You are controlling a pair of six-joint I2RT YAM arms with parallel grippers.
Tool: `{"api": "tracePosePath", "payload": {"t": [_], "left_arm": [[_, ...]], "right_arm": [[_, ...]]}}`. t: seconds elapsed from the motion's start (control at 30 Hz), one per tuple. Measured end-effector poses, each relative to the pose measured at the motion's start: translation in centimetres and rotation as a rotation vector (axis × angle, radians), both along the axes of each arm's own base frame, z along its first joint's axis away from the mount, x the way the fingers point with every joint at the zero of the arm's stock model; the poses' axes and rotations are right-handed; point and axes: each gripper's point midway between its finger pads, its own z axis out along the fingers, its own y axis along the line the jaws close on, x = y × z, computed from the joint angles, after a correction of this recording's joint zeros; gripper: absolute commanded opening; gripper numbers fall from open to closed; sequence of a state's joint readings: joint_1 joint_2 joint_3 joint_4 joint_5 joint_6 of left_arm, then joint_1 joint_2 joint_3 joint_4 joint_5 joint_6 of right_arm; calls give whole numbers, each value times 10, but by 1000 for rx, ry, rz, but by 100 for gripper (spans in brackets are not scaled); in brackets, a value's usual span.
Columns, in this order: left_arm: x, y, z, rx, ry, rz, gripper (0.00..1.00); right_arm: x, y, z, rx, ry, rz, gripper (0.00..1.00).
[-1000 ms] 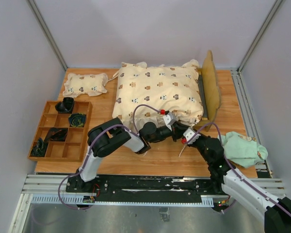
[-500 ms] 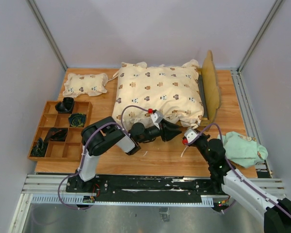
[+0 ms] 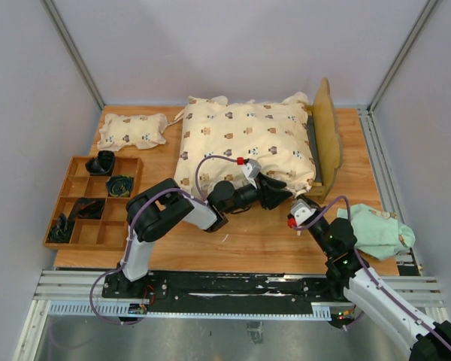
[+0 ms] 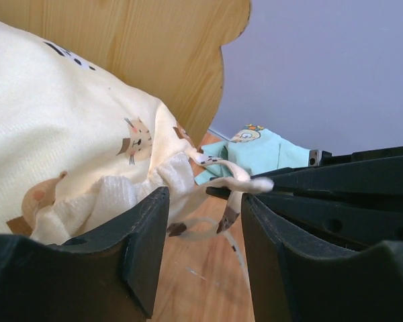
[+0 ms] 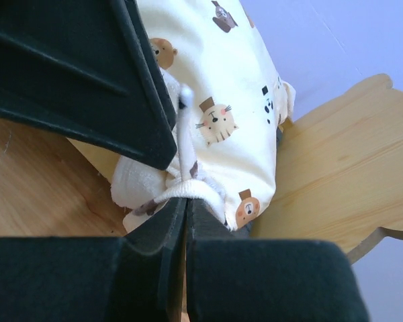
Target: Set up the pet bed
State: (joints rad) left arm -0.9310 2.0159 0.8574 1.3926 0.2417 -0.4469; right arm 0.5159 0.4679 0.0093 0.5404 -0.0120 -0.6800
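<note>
Left gripper [image 3: 286, 195] shifted right to quilt [image 3: 244, 143] corner, jaws spread; right gripper [image 3: 301, 207] pressed shut. Bed [image 3: 327, 162]: long axis left-right, headboard [image 3: 327, 120] right.

Light-wood table [image 3: 255, 241], plank grain running left to right. Pet bed [image 3: 327, 135] sits at the far centre-right with its wavy headboard upright on the right side, the rest hidden under a cream animal-print quilt [image 3: 248, 143]. Small matching pillow [image 3: 132, 130] lies flat at the far-left corner, just beside the quilt; wooden compartment tray [image 3: 109, 232] lies along the left edge, nearer than the pillow; crumpled mint-green cloth [image 3: 376, 229] lies at the near-right edge, partly overhanging it.
</note>
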Motion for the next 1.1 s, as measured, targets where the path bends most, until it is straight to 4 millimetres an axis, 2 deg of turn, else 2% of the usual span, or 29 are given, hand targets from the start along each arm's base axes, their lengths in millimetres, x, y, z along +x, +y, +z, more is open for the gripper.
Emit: {"api": "tracePosePath", "payload": {"t": [0.07,0.47,0.63,0.73,0.87,0.93,1.0,1.1], "left_arm": [[-1,-1,0,-3,19,-5,56],[-8,-3,13,-77,46,-47,58],[-10,0,9,-74,50,-49,55],[-10,-2,12,-80,49,-54,49],[-11,-4,17,-92,44,-66,31],[-13,-5,18,-94,43,-77,19],[-13,-5,18,-98,43,-82,2],[-14,-5,18,-101,44,-84,0]], "right_arm": [[0,1,5,9,-16,6,0],[0,3,-4,-6,13,14,0],[0,3,-8,-14,27,14,0],[1,3,-8,-14,26,14,0],[1,3,-8,-13,26,14,0],[1,3,-8,-13,26,14,0],[1,3,-8,-14,26,14,0],[1,3,-9,-15,29,13,0]]}}
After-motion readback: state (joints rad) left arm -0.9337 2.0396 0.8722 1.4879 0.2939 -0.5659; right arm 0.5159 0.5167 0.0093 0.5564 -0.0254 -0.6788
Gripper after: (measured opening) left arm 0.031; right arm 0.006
